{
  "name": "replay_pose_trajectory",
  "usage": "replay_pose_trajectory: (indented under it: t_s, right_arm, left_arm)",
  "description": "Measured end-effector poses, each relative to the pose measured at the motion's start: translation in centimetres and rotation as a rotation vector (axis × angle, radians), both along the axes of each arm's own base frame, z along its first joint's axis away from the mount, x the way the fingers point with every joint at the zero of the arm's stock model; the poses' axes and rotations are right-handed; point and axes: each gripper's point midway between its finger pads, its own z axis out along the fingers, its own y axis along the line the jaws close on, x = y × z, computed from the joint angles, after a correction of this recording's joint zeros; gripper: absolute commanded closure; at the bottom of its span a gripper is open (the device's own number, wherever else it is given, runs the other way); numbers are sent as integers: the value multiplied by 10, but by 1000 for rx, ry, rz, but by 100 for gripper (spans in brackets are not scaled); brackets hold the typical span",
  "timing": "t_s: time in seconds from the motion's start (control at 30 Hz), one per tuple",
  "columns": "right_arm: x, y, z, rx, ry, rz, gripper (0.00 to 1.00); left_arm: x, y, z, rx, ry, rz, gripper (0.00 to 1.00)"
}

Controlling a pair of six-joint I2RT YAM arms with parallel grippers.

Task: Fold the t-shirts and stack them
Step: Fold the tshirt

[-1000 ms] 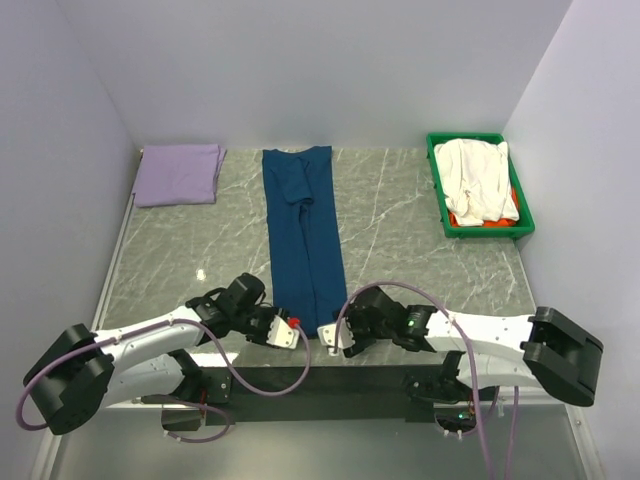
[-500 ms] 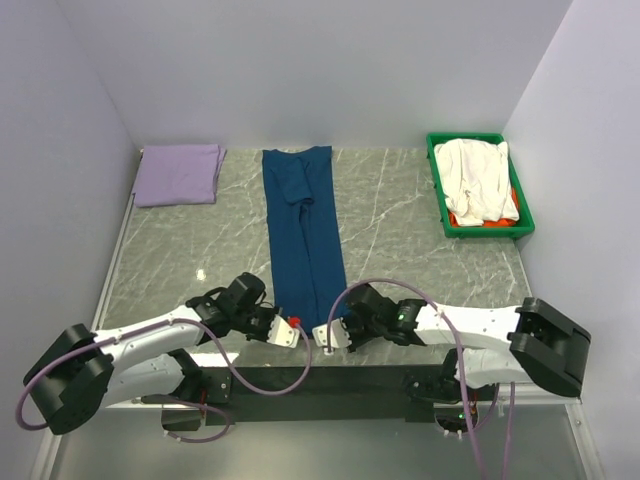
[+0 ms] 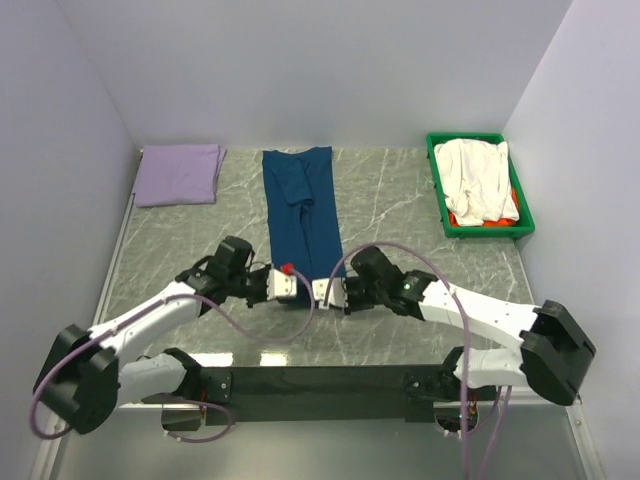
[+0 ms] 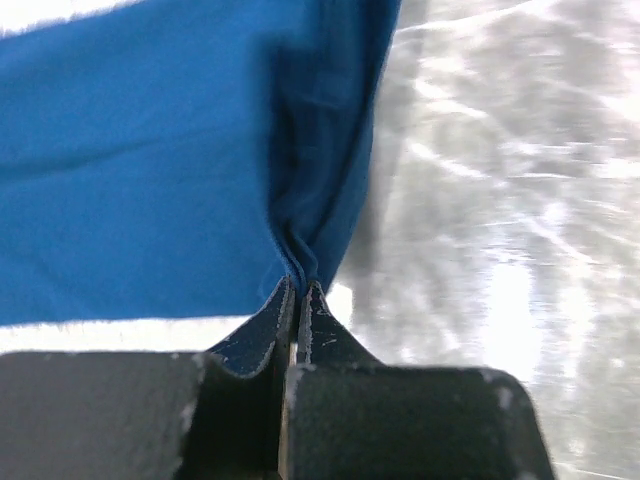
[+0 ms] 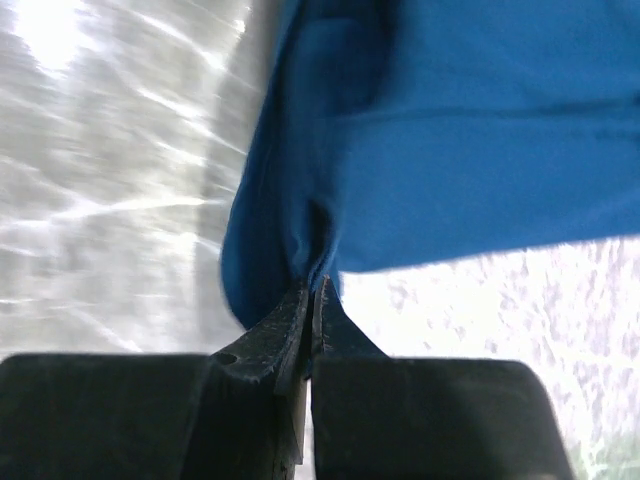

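So, the long navy blue cotton t-shirt (image 3: 303, 215) lies as a narrow strip down the middle of the grey marble-look table (image 3: 400, 220), running from the far edge toward the arms. Both grippers are at its near end. The left gripper (image 3: 283, 285) has the near-left corner and the right gripper (image 3: 322, 291) has the near-right corner, and the two sit just beside each other.

The left wrist view shows it nicely: the dark fingertips (image 4: 310, 320) are clenched tight with a bunched pleat of the blue cloth (image 4: 130, 160) squeezed between them. The right wrist view shows the same thing mirrored, with the jaws pressed together on a puckered fold of the fabric (image 5: 480, 130) and the cloth draping off to the right. The marble in both wrist views is blurry, so I can't tell how high that end sits off the table.

Elsewhere, a pale lavender folded t-shirt (image 3: 178, 174) sits flat in the far-left corner, well apart from the blue one. Over at the far right, a green plastic bin (image 3: 436, 190) holds a crumpled white t-shirt (image 3: 478, 180), and an orange-red t-shirt (image 3: 457, 218) peeks out from underneath it at the near end.
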Motion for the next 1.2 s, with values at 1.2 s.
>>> replay_pose_trajectory:
  t_s: [1.2]
  right_arm:
    - [246,20,16,-14,-90,-98,100]
  left_arm:
    - [227,33,4,-25,-60,264,99]
